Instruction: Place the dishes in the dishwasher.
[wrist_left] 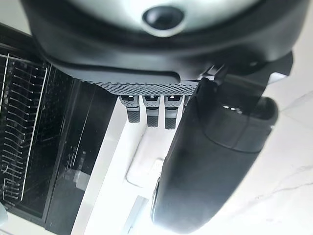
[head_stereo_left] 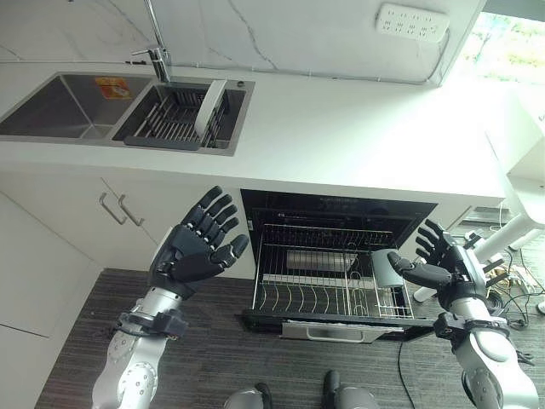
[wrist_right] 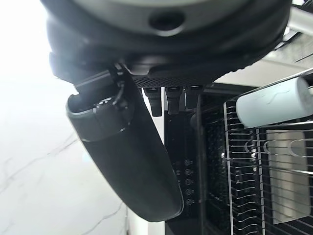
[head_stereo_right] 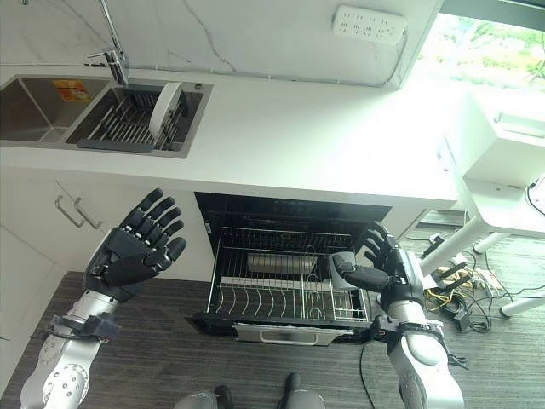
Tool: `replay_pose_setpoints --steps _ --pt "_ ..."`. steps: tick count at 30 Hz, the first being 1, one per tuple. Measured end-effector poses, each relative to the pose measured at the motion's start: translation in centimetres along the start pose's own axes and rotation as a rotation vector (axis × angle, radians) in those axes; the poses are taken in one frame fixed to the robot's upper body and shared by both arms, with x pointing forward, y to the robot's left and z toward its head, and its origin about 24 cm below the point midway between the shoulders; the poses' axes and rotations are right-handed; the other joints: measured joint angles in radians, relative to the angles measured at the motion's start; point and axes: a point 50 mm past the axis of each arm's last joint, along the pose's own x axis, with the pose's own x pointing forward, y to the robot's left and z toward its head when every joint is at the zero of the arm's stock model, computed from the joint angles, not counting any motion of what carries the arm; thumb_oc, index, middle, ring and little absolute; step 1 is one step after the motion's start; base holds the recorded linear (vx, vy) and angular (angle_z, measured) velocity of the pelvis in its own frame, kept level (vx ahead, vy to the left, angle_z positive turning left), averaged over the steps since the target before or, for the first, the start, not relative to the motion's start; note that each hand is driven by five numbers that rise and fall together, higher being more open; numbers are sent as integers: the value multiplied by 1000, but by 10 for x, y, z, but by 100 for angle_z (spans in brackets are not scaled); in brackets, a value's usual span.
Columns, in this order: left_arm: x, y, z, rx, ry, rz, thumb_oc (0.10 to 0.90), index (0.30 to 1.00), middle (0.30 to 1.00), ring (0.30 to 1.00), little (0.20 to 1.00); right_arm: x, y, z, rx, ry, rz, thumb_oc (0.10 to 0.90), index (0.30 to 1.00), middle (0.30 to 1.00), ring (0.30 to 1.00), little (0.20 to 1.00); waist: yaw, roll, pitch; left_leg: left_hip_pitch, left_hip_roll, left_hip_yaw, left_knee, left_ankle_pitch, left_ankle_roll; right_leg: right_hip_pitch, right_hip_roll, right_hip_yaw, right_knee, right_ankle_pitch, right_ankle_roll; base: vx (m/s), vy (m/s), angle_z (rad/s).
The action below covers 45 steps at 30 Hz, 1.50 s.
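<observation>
A white plate (head_stereo_left: 210, 109) stands on edge in the dark drying rack (head_stereo_left: 174, 119) inside the right sink basin. Under the counter the dishwasher (head_stereo_left: 336, 213) is open, with its wire rack (head_stereo_left: 328, 277) pulled out. A pale cup (head_stereo_left: 387, 267) sits in the rack's right part, also seen as the cup (wrist_right: 274, 104). My left hand (head_stereo_left: 200, 243) is raised in front of the cabinets left of the rack, open and holding nothing. My right hand (head_stereo_left: 443, 264) hovers open just right of the rack, beside the cup.
A faucet (head_stereo_left: 157, 47) rises behind the sink (head_stereo_left: 60, 106). The white counter (head_stereo_left: 358, 128) stretches to the right. Cabinet handles (head_stereo_left: 119, 209) sit left of the dishwasher. A power strip (head_stereo_left: 413, 21) is on the back wall. White table legs (head_stereo_left: 511, 230) and cables stand at the right.
</observation>
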Motion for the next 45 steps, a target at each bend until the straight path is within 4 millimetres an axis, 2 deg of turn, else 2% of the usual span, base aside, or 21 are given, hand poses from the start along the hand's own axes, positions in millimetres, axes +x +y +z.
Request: replay_pose_setpoints --steps 3,9,28,32,34,38,41,42,43,44,45 --pt "-3 -2 3 8 -19 -4 800 900 900 900 900 0 -1 3 -3 -18 0 800 900 900 900 900 2 4 -2 -6 0 -2 0 8 8 -5 -1 -4 2 2 3 -8 3 4" --pt "5 -3 11 20 -71 14 800 900 900 900 900 7 2 14 -5 -71 5 800 900 900 900 900 -2 13 -8 -3 0 -10 -6 12 4 -6 -1 -14 4 -6 2 -8 -6 2" --pt "5 1 17 39 -109 69 800 900 900 900 900 10 -3 22 -25 -99 3 800 900 900 900 900 1 13 -9 11 -5 -9 -31 23 -4 -6 -1 -12 18 -16 -3 1 51 0" --pt "5 1 17 39 -108 65 800 900 900 900 900 9 -7 22 -26 -99 -12 800 900 900 900 900 0 10 -11 11 -17 -9 -29 16 5 -8 -11 -7 18 -10 6 1 184 -1" --pt "5 1 17 39 -106 57 800 900 900 900 900 8 -7 21 -26 -94 -14 800 900 900 900 900 1 -1 -17 9 -28 0 -29 13 10 -15 -20 2 18 -6 15 -7 188 -7" --pt "5 0 15 35 -84 19 800 900 900 900 900 6 -7 18 -15 -90 -22 800 900 900 900 900 -6 -11 -20 2 -45 4 -12 0 33 -15 -42 6 14 6 37 -4 146 0" --pt "4 1 11 31 -48 -2 800 900 900 900 900 2 -9 14 -12 -82 -29 800 900 900 900 900 -13 -22 -21 -14 -64 11 5 -3 62 -14 -49 0 -16 45 57 -68 134 -1" --pt "4 2 11 30 -43 4 800 900 900 900 900 2 -8 13 -11 -79 -23 800 900 900 900 900 -12 -22 -21 -17 -60 26 9 -2 67 -15 -44 -21 -45 87 56 -81 118 -48" --pt "3 5 13 39 -43 15 800 900 900 900 900 6 -3 15 -6 -88 0 800 900 900 900 900 1 -15 -20 -29 -31 56 0 1 82 -8 -18 -58 -119 176 53 -53 81 -74" --pt "4 8 14 48 -42 22 800 900 900 900 900 11 3 18 0 -101 21 800 900 900 900 900 -1 -11 -17 -39 -5 78 6 2 94 -14 0 -120 -94 143 54 -70 30 -78" --pt "4 10 13 45 -34 32 800 900 900 900 900 11 5 18 1 -105 30 800 900 900 900 900 -2 -8 -16 -37 6 78 4 6 94 -12 28 -134 2 66 52 -39 -15 -51"
